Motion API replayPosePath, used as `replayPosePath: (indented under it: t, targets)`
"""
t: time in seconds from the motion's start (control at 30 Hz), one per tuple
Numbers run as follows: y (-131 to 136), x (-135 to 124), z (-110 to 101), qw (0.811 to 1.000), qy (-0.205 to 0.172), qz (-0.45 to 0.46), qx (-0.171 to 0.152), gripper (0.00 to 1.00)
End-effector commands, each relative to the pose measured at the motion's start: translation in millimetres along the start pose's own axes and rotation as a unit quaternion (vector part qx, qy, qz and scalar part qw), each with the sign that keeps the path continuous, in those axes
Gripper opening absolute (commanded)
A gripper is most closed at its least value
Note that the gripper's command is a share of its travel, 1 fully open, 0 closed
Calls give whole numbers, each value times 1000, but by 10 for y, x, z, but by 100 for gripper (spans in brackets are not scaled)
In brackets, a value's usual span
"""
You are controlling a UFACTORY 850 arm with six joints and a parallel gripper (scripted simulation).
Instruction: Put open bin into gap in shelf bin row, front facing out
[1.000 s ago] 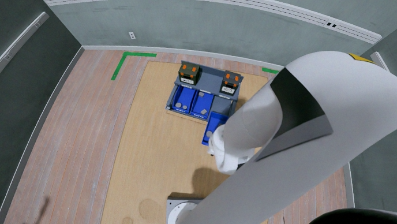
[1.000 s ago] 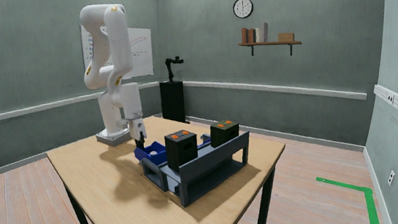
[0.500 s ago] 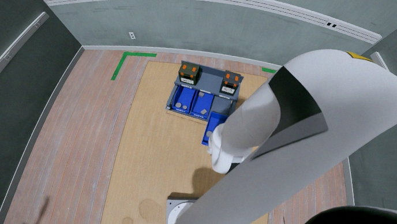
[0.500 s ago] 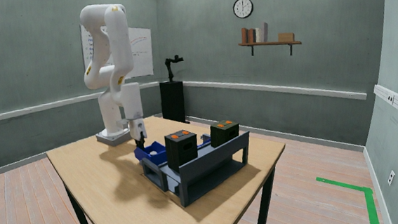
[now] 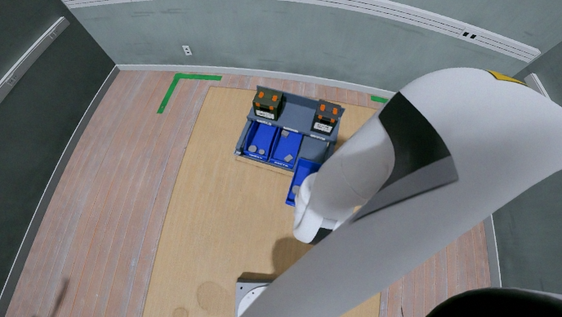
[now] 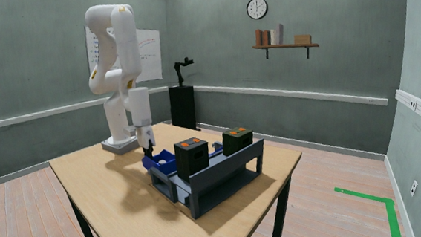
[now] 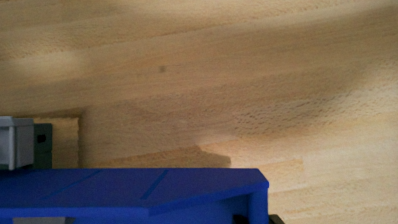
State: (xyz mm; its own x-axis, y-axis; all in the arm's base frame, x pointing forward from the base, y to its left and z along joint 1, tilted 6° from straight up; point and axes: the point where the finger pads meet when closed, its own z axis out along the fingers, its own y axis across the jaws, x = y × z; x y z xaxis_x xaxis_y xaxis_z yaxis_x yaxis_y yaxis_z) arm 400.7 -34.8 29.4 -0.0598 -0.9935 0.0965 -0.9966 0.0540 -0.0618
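From the top view, the white arm hides the gripper; the open blue bin (image 5: 301, 176) shows just beyond the wrist, its far end at the gap in the grey shelf (image 5: 300, 112). Two blue bins (image 5: 261, 139) with grey parts sit in the row to the gap's left, and two dark boxes (image 5: 267, 104) with orange buttons stand on the board above.

In the exterior view, the gripper (image 6: 148, 150) points straight down, its fingers nearly together and clamped on the near wall of the open blue bin (image 6: 160, 161), which hangs from it at the shelf's (image 6: 221, 166) front, above the wooden counter (image 6: 122, 212).

In the wrist view, the bin's (image 7: 135, 192) blue wall fills the lower edge beneath the gripper, with bare counter (image 7: 225, 75) beyond and a grey shelf corner (image 7: 15, 142) at the left.
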Motion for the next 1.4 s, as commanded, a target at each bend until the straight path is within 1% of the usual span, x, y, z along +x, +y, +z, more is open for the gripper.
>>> replayPosePath:
  t: [0.0,0.2,0.23,0.37,0.77,0.8,0.93,1.33,1.37]
  targets:
    - [-10,1,-8,1000,2,-1,-16,0]
    - [-10,1,-8,1000,2,-1,-16,0]
    - [-8,0,-5,1000,2,0,-5,0]
    - [-11,1,-8,1000,2,-1,-16,0]
    - [-11,1,-8,1000,2,-1,-16,0]
    - [-29,0,-5,1000,3,0,-10,0]
    - [-109,0,-2,1000,2,-1,-16,0]
    - [-109,0,-2,1000,2,-1,-16,0]
    - [-125,0,1,1000,3,0,-12,0]
